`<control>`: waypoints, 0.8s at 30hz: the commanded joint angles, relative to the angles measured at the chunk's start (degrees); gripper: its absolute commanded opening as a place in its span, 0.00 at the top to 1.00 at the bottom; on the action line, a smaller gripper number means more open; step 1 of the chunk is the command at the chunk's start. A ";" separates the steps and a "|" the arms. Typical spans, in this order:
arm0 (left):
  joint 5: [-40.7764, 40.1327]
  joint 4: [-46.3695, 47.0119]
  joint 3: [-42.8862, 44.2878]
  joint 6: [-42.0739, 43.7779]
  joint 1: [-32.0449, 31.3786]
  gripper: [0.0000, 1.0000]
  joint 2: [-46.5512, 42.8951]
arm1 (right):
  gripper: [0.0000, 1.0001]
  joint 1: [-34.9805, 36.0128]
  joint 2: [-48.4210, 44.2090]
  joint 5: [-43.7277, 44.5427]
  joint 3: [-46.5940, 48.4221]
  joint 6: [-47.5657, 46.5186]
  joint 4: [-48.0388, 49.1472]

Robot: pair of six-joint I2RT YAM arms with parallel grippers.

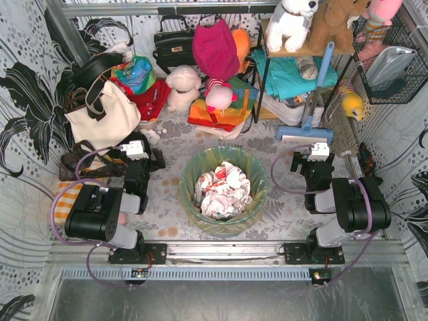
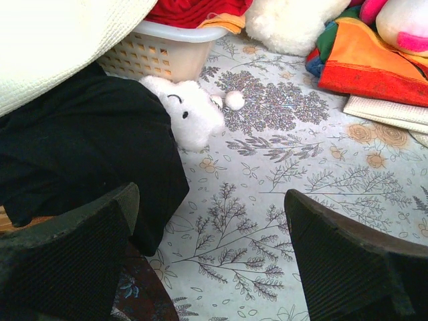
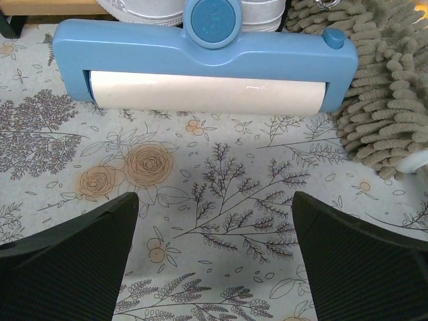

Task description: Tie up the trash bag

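The trash bag (image 1: 249, 167), a thin yellow-green liner, sits open in a round teal bin (image 1: 261, 200) at the table's middle, its edge folded over the rim. Crumpled white-and-red paper (image 1: 223, 190) fills it. My left gripper (image 1: 148, 158) is left of the bin, apart from it. In the left wrist view it (image 2: 210, 247) is open and empty over the flowered cloth. My right gripper (image 1: 309, 159) is right of the bin, apart from it. In the right wrist view it (image 3: 214, 247) is open and empty. The bag is out of both wrist views.
A white tote (image 1: 100, 114), black handbag (image 1: 174, 43), plush toys (image 1: 182, 87) and folded cloths crowd the back. A blue roller mop (image 3: 200, 60) and a chenille pad (image 3: 388, 100) lie ahead of the right gripper. Black cloth (image 2: 80, 147) and a small white plush (image 2: 190, 117) lie by the left.
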 commanded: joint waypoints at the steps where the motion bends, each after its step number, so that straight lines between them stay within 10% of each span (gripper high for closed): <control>1: 1.18 2.21 0.77 0.64 0.36 0.02 0.16 | 0.03 -0.33 -0.36 -1.07 0.91 1.30 0.69; 24: 0.48 1.75 0.99 0.13 0.54 0.02 0.29 | 0.03 -0.33 -0.23 4.31 0.14 3.07 2.43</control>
